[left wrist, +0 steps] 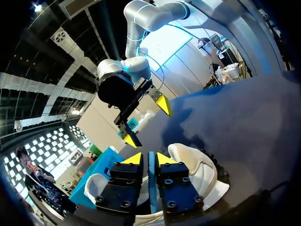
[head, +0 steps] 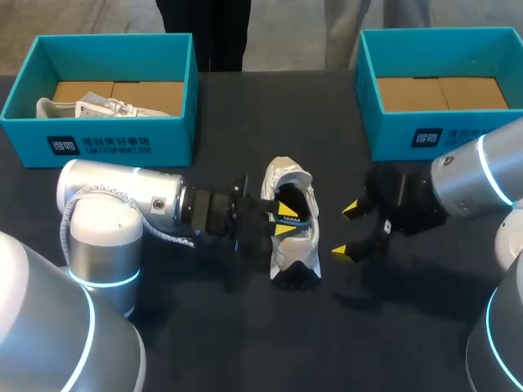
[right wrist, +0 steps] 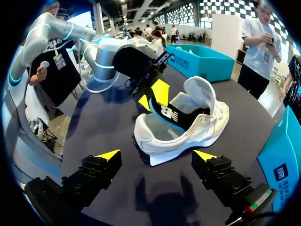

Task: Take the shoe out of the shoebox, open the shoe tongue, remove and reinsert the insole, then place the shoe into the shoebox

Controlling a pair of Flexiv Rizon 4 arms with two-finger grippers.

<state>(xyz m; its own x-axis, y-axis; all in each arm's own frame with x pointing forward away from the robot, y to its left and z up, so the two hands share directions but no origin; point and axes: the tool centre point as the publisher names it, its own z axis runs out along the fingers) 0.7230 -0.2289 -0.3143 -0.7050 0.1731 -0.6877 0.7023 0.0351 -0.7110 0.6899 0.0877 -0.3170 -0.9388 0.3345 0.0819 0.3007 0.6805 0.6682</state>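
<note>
My left gripper (head: 284, 220) reaches into the mouth of the white shoe (head: 291, 251). Its fingers are nearly together, pinched on the blue-edged black insole (right wrist: 175, 115), which stands partly up out of the opening. My right gripper (head: 346, 231) hangs just beside the shoe on the opposite side, fingers spread wide, holding nothing and touching nothing. The shoe lies on the black table (head: 245, 343), mid-way between the arms, with its long axis running away from me, so it is square across the line joining the two grippers. I cannot tell which end is the toe. Judgement: this is the insole step. The left arm has the hold, and the right arm is near enough to steady the shoe body from its side. Further back, the left shoebox (head: 122, 139) holds a second shoe (head: 90, 106). The right shoebox (head: 425, 135) shows only its cardboard floor.
</note>
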